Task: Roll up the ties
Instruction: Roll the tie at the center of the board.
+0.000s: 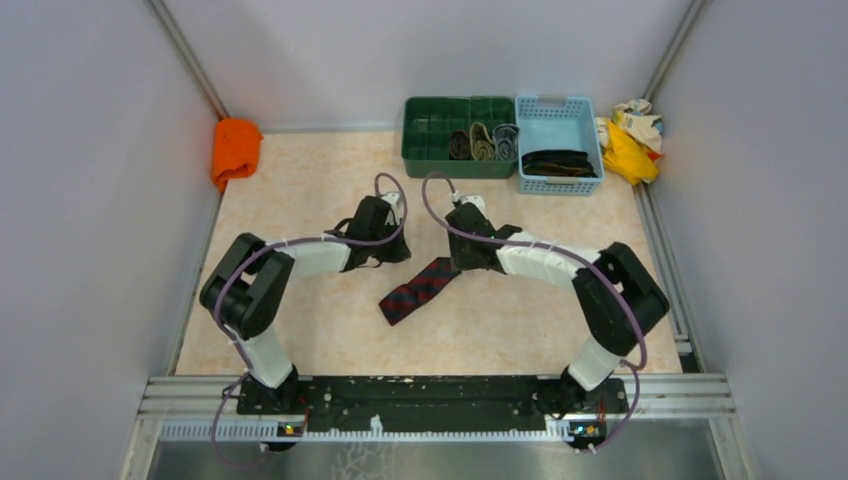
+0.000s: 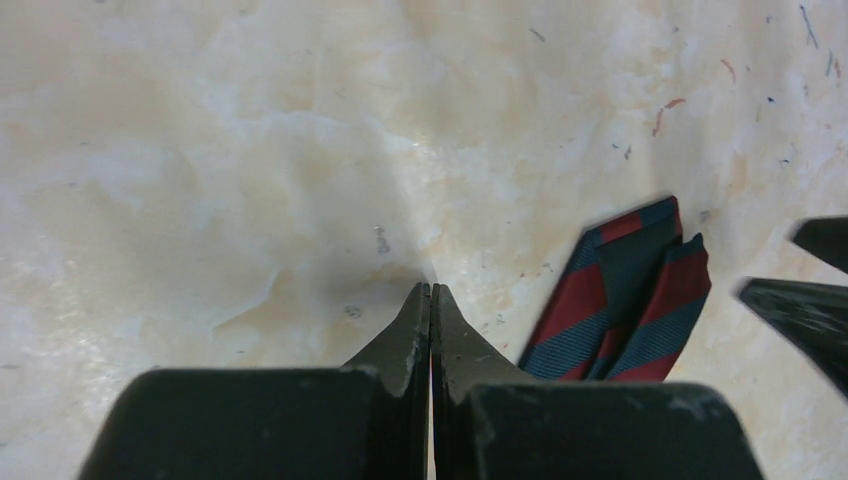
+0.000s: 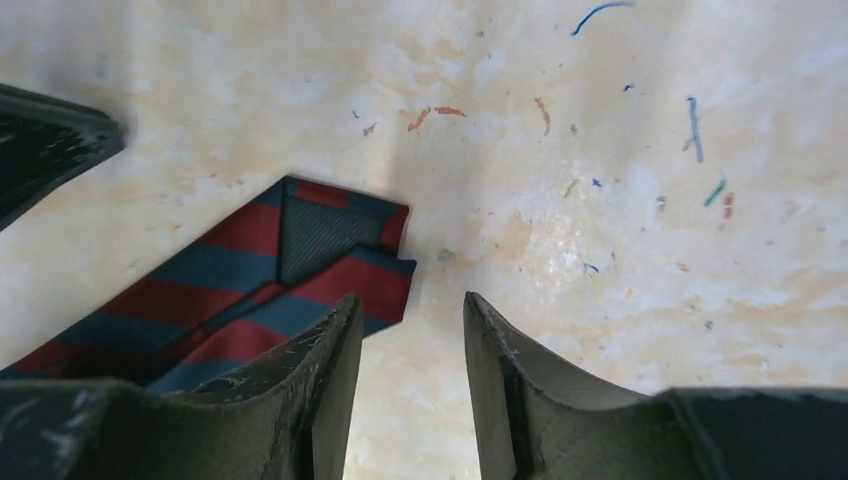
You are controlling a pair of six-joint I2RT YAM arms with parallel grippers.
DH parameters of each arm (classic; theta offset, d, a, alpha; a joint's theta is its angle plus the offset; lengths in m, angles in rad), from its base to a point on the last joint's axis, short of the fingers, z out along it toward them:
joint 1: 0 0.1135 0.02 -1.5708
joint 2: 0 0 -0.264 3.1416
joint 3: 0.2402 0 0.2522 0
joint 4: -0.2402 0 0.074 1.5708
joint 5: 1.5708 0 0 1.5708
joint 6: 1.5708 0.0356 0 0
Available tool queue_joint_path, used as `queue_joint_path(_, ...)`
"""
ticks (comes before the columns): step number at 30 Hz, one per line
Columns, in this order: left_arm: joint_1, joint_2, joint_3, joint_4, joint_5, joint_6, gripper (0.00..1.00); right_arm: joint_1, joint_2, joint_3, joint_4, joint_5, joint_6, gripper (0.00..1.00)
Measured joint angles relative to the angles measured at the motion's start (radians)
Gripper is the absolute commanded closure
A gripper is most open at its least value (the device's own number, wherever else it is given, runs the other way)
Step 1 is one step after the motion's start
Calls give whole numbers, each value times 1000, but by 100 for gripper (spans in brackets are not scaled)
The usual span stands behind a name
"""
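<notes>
One red-and-navy tie (image 3: pixel 250 280) lies on the table (image 1: pixel 550 300), its length running diagonally back toward the near edge, its far end just left of my right gripper (image 3: pixel 408 300), jaws parted and empty; my left gripper (image 2: pixel 430 290), closed on nothing, sits slightly farther off.

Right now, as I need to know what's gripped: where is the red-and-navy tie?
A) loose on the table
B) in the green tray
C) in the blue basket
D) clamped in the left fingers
A: the red-and-navy tie lies on the table beside the shut left fingers; the right fingers stand apart around nothing.
</notes>
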Motion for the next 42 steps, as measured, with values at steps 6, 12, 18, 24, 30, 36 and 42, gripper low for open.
queue_joint_path(6,18,-17,-10,-18,-22,-2,100,2,-195,-58,3,-52,-2,100)
queue_joint_path(12,21,-54,-50,-32,-6,-21,100,51,-245,-186,36,-173,21,100)
queue_joint_path(18,21,-73,-78,-29,9,-40,100,164,-150,-207,73,-272,49,100)
queue_joint_path(24,21,-89,-114,5,29,-51,100,175,-56,-182,151,-326,76,100)
queue_joint_path(30,21,-90,-128,29,51,-61,100,175,24,-111,198,-337,80,100)
queue_joint_path(36,21,-90,-135,41,61,-68,100,175,50,-86,210,-340,79,100)
queue_joint_path(42,20,-91,-98,-26,-32,-97,100,179,28,-88,176,-290,51,100)
